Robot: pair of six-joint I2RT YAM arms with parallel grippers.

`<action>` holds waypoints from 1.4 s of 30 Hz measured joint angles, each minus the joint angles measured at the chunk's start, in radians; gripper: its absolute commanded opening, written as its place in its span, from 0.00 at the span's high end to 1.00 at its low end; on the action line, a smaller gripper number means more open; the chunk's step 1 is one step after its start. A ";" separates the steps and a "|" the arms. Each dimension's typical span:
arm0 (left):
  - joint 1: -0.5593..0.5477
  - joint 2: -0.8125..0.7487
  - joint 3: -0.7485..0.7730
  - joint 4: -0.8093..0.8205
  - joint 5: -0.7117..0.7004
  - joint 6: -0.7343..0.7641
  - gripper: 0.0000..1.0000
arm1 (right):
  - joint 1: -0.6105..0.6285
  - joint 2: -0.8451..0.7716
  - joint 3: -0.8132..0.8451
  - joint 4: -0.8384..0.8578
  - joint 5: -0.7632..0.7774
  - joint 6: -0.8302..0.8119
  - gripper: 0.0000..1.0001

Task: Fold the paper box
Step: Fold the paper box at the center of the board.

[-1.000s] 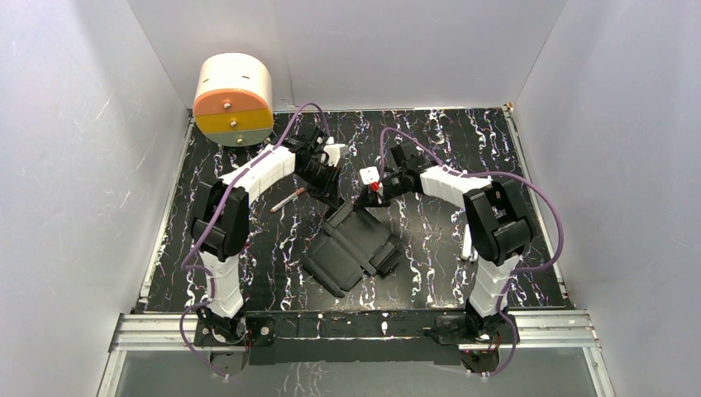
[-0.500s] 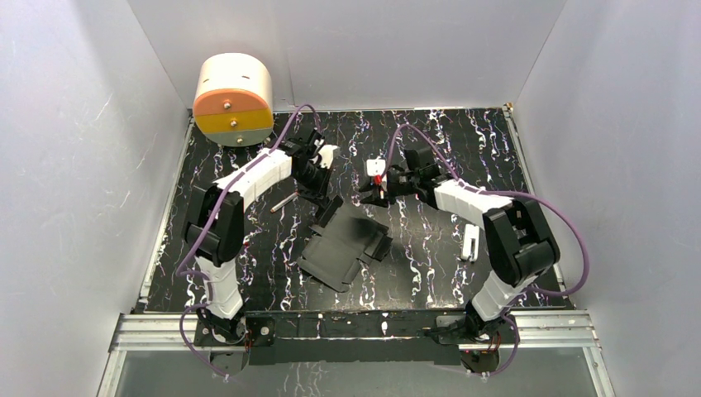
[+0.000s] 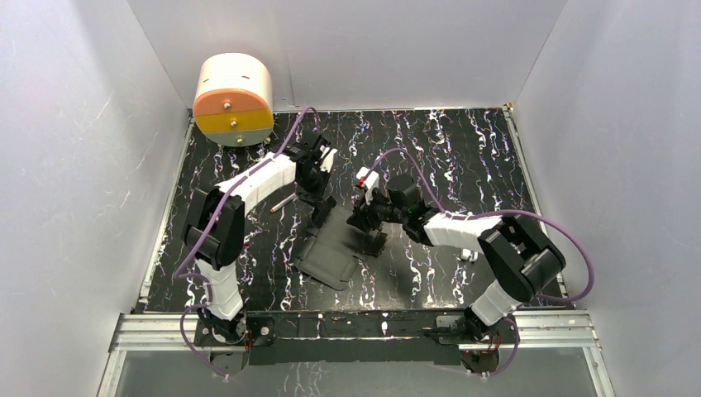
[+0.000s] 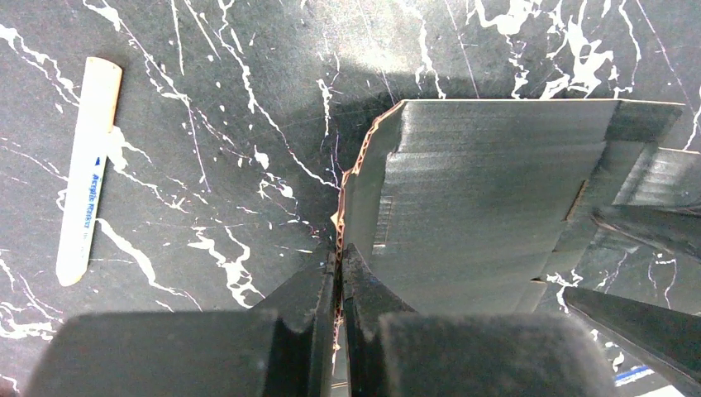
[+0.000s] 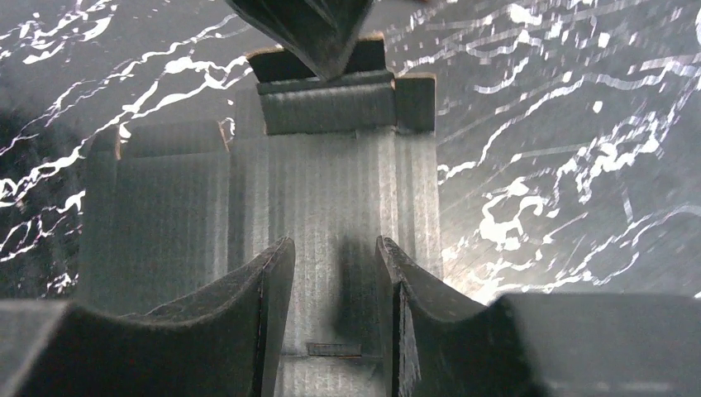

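We see the black marbled desk [image 3: 463, 149] cut off at its near edge by the arm bases. A cream and orange drum [image 3: 234, 99] hangs over the far left corner, and we cannot tell what it rests on.

The paper box [image 3: 331, 252] is a partly folded black blank lying around the middle of the desk, a little towards the left edge. One long panel is raised, and both arms hide its far end from above. In the left wrist view its right side [image 4: 479, 190] runs out of frame.

The left gripper [image 4: 339, 256] has its jaws pinched tight on the raised panel's edge. The right gripper [image 5: 335, 248] holds its jaws apart over a ribbed panel [image 5: 331, 190]; we cannot tell if they touch it.

A white pen [image 4: 87, 165] lies on the desk beside the box, towards the left edge.
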 measured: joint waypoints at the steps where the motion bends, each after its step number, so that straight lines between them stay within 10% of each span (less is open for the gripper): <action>1: -0.005 0.000 0.000 0.000 -0.010 -0.003 1.00 | 0.008 0.010 -0.013 0.019 0.019 0.028 0.51; 23: -0.138 -0.003 0.009 -0.020 -0.188 -0.126 1.00 | 0.068 0.223 -0.043 0.278 0.217 0.204 0.49; 42: -0.142 -0.275 -0.139 0.114 -0.337 -0.159 1.00 | -0.050 -0.282 -0.198 0.001 0.397 0.361 0.20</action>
